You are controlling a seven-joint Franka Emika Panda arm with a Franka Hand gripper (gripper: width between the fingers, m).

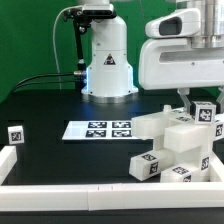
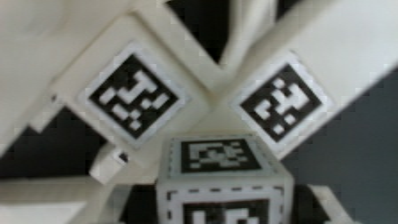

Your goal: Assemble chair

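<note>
Judging from both views, the step in hand was seating or gripping a tagged part at the chair point(image 1: 178, 140), a cluster of white blocky pieces on the black table point(image 1: 40, 105) toward the exterior view's right; doing it well called for a slow, square descent. The gripper point(image 1: 196, 101) had just closed on the tagged part, its fingers stopped apart around it. Matte plastic, hard-edged, tagged; the marker board point(image 1: 98, 129) lay flat nearby.
</note>
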